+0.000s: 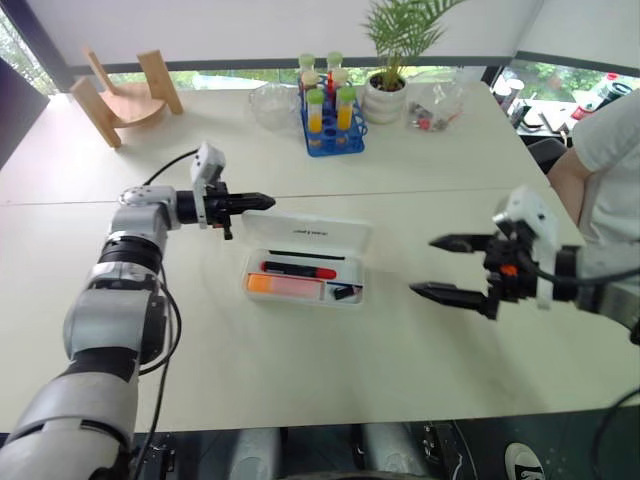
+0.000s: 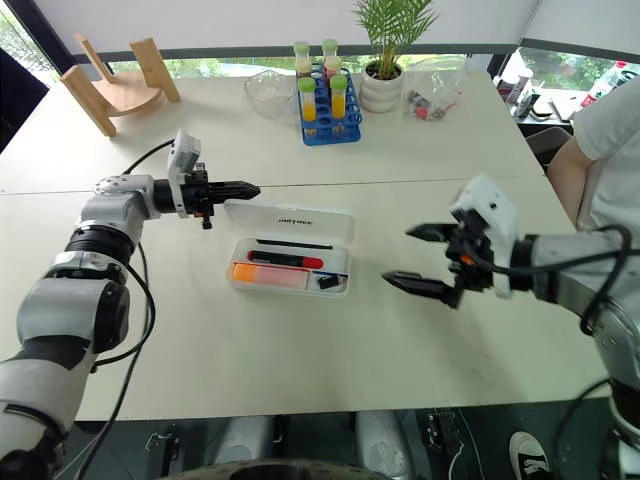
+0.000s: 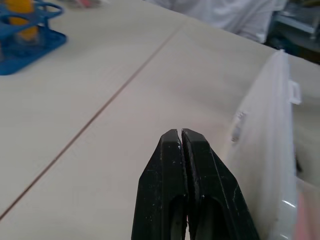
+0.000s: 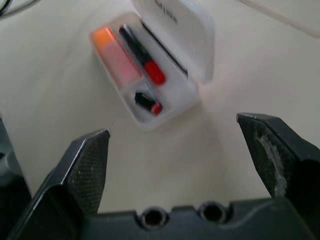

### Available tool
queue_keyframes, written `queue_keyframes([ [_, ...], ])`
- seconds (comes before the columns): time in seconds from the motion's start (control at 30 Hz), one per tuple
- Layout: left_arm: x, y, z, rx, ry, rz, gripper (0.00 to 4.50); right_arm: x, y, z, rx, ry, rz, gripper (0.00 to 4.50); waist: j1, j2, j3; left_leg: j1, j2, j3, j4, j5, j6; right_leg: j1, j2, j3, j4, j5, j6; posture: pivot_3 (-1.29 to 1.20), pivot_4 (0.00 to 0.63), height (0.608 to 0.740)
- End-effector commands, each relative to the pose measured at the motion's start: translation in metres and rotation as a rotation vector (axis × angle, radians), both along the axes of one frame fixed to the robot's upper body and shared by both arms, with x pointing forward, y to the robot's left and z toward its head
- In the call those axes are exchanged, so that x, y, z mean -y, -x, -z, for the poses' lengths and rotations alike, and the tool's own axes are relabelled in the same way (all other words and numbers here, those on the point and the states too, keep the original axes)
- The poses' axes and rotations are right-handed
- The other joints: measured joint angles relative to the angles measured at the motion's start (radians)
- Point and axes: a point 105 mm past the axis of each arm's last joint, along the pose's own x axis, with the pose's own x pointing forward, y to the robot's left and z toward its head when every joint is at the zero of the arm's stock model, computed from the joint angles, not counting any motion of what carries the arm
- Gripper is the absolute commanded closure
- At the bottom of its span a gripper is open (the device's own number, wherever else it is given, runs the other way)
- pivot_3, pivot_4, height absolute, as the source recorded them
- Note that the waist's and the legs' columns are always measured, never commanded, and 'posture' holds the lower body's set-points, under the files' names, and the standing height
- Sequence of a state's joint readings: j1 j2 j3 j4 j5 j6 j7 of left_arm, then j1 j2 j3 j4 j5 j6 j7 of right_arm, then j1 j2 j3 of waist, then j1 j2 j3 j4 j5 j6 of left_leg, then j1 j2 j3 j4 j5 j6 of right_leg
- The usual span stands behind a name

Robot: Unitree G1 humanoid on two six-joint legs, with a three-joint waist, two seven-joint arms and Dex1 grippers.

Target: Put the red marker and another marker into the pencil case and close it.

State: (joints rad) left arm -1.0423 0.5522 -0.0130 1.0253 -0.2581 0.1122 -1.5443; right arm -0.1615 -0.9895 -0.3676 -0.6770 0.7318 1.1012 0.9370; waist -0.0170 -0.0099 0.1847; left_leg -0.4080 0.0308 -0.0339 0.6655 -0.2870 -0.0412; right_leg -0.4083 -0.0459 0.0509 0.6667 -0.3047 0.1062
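Rounded, seemingly hard-plastic white pencil case (image 1: 310,260)

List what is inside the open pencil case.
Inside the pencil case lie the red marker, the pink marker with an orange cap and a small black-and-red stub. Anything beneath them is hidden.

Pencil case (image 4: 172,82) open, red marker (image 4: 141,55) inside; jaws wide.

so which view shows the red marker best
The right wrist view: the red marker lies unblocked in the open case. Both eye views show it smaller, lying in the case. In the left wrist view I can't make it out.
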Motion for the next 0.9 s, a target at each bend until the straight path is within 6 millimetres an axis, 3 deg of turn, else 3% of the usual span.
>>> queue_keyframes([
  [0.03, 0.006, 0.032, -0.001, -0.02, -0.034, 0.168, 4.44, 0.004, 0.016, -0.01, 0.059, 0.018, -0.027, 0.0, -0.006, 0.0, 0.0, 0.001, 0.001, 0.0, 0.0, 0.0, 0.0, 0.001, 0.0, 0.0, 0.0, 0.0, 0.0, 0.0, 0.15, 0.74],
  [0.17, 0.022, 0.07, 0.014, -0.061, -0.094, 0.329, 4.44, 0.006, 0.015, -0.009, 0.07, 0.016, -0.009, 0.0, 0.0, 0.0, 0.0, 0.003, 0.001, 0.0, 0.001, 0.0, -0.001, 0.003, 0.0, 0.001, 0.002, 0.0, 0.0, 0.0, 0.15, 0.74],
  [0.23, 0.03, 0.08, 0.039, -0.075, -0.166, 0.369, 4.44, 0.004, 0.012, -0.009, 0.076, 0.016, -0.011, 0.0, 0.007, 0.0, 0.0, 0.004, 0.001, -0.001, 0.001, 0.001, -0.001, 0.005, 0.0, 0.001, 0.003, 0.001, 0.0, 0.0, 0.15, 0.74],
  [0.4, 0.031, 0.077, 0.112, -0.095, -0.367, 0.208, 4.44, 0.002, 0.004, -0.011, 0.101, 0.034, -0.014, 0.0, 0.006, 0.0, 0.0, 0.013, 0.0, 0.0, 0.001, 0.001, -0.001, 0.014, 0.0, 0.001, 0.0, 0.0, 0.001, 0.0, 0.15, 0.74],
  [0.47, 0.025, 0.078, 0.127, -0.096, -0.416, 0.176, 4.44, 0.001, 0.0, -0.012, 0.11, 0.04, -0.014, 0.0, 0.007, 0.0, -0.001, 0.017, 0.0, 0.0, 0.0, 0.001, -0.001, 0.017, 0.0, 0.001, -0.001, 0.0, 0.0, 0.0, 0.15, 0.74],
  [0.53, 0.021, 0.076, 0.121, -0.096, -0.39, 0.142, 4.44, -0.001, -0.004, -0.015, 0.122, 0.039, -0.028, 0.0, 0.007, 0.002, -0.002, 0.019, 0.001, -0.001, 0.0, 0.001, -0.001, 0.02, 0.0, 0.001, 0.0, 0.0, 0.0, 0.0, 0.15, 0.74],
  [0.63, 0.022, 0.078, 0.087, -0.109, -0.234, 0.123, 4.44, -0.006, -0.009, -0.018, 0.133, 0.024, -0.05, 0.0, -0.001, 0.002, -0.002, 0.019, 0.001, 0.0, 0.0, 0.001, -0.001, 0.019, 0.0, 0.001, 0.0, 0.0, 0.0, 0.0, 0.15, 0.74],
  [0.73, 0.02, 0.105, 0.049, -0.168, -0.091, 0.206, 4.44, -0.01, -0.012, -0.016, 0.128, 0.017, -0.064, 0.0, -0.006, 0.001, -0.001, 0.018, 0.002, 0.0, 0.0, 0.001, -0.001, 0.017, 0.002, 0.001, 0.0, 0.0, 0.0, 0.0, 0.15, 0.74],
  [0.9, 0.016, 0.149, 0.026, -0.252, -0.065, 0.291, 4.44, -0.013, -0.017, -0.014, 0.123, 0.01, -0.084, 0.0, 0.004, 0.002, -0.001, 0.015, 0.002, 0.0, -0.003, 0.0, 0.0, 0.014, 0.001, 0.001, -0.001, -0.001, 0.0, 0.0, 0.15, 0.74],
])
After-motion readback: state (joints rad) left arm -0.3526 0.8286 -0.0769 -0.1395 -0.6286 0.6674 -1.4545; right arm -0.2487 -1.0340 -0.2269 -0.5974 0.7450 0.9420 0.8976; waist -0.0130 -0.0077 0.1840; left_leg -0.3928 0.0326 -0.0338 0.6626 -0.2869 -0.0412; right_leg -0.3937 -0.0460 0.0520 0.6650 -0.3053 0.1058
